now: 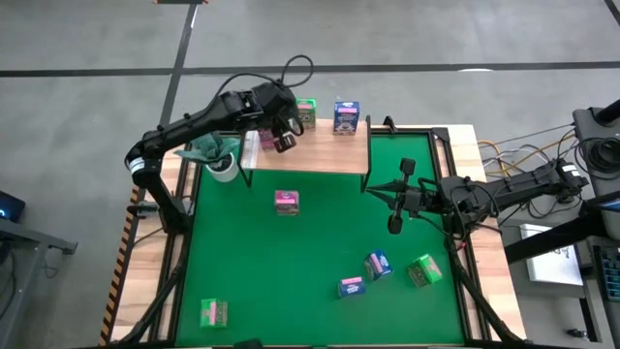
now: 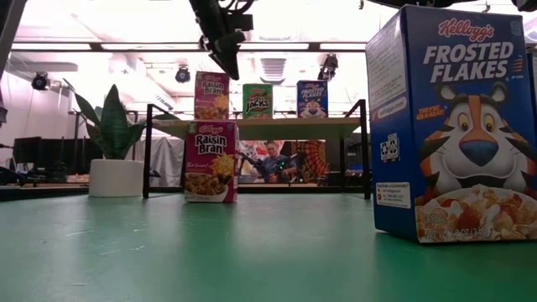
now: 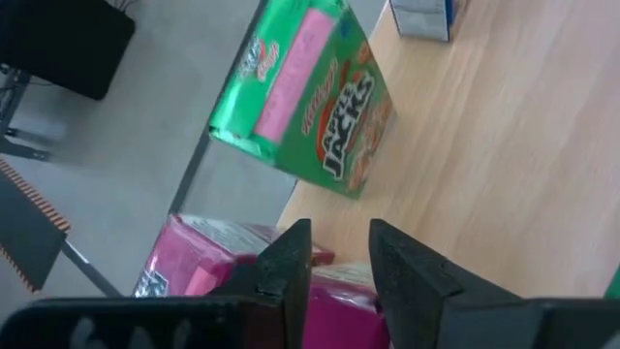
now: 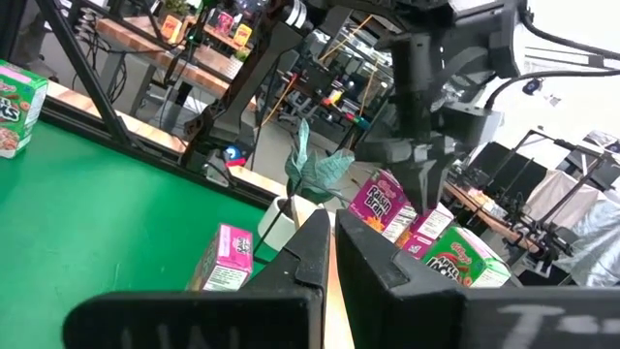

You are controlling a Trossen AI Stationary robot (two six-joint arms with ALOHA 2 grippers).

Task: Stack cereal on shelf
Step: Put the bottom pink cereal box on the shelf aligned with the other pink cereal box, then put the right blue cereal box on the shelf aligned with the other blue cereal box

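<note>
Left gripper (image 1: 282, 137) hovers over shelf (image 1: 320, 153), fingers slightly parted, holding nothing. Pink Raisin Bran box (image 2: 211, 96) stands upright on shelf, long axis vertical. Right gripper (image 1: 396, 199) pressed together mid-table.

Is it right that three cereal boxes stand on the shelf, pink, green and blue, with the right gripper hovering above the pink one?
Not quite: the left gripper hovers over the pink box, as the high view shows. The right gripper waits over the mat. The green box and blue box do stand on the shelf.
</note>
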